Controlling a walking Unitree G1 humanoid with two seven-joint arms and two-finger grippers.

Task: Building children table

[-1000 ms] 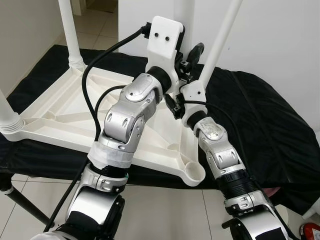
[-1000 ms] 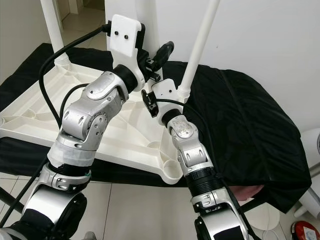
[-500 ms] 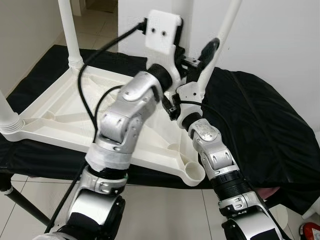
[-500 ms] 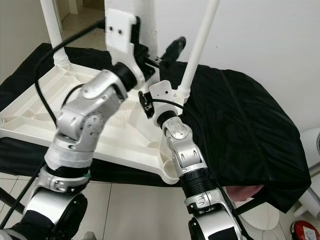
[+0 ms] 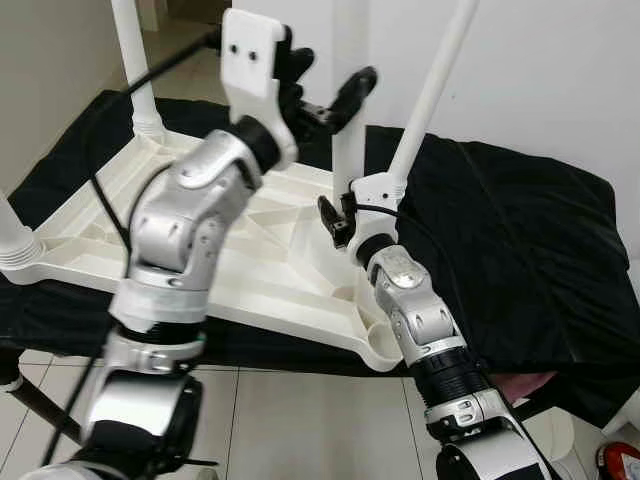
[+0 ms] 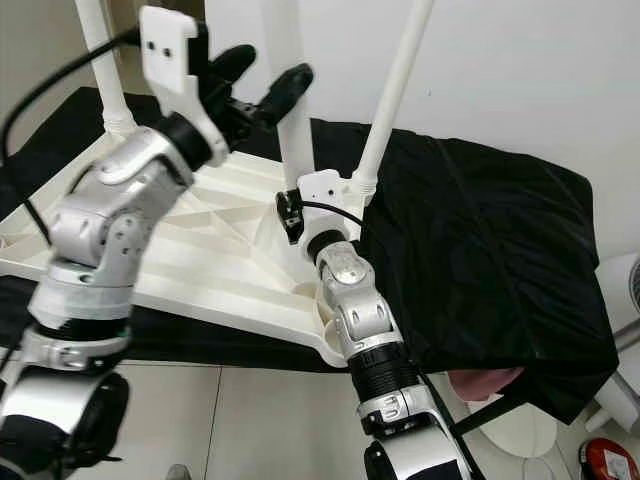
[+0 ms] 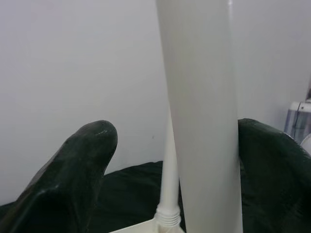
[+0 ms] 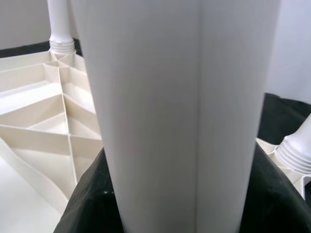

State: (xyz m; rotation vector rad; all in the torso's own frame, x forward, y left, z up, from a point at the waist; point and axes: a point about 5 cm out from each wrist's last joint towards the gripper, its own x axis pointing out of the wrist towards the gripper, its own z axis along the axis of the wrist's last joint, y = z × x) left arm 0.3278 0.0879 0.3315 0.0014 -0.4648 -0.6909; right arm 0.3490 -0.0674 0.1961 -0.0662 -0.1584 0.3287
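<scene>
Here, two grippers are working on one white leg of an upside-down table.

From the head views, the white table top (image 5: 120, 250) is lying flipped on a black cloth (image 5: 520, 230), and the loose leg (image 6: 290, 100) is standing upright near its far right corner; the left gripper (image 5: 325, 85) is spread wide, clear of the leg high up, and the right gripper (image 6: 296, 205) is down at its base. From the left wrist, one black finger (image 7: 73, 179) is staying apart from the leg. From the right wrist, the fingers (image 8: 87, 204) are squeezing the leg tight.
</scene>
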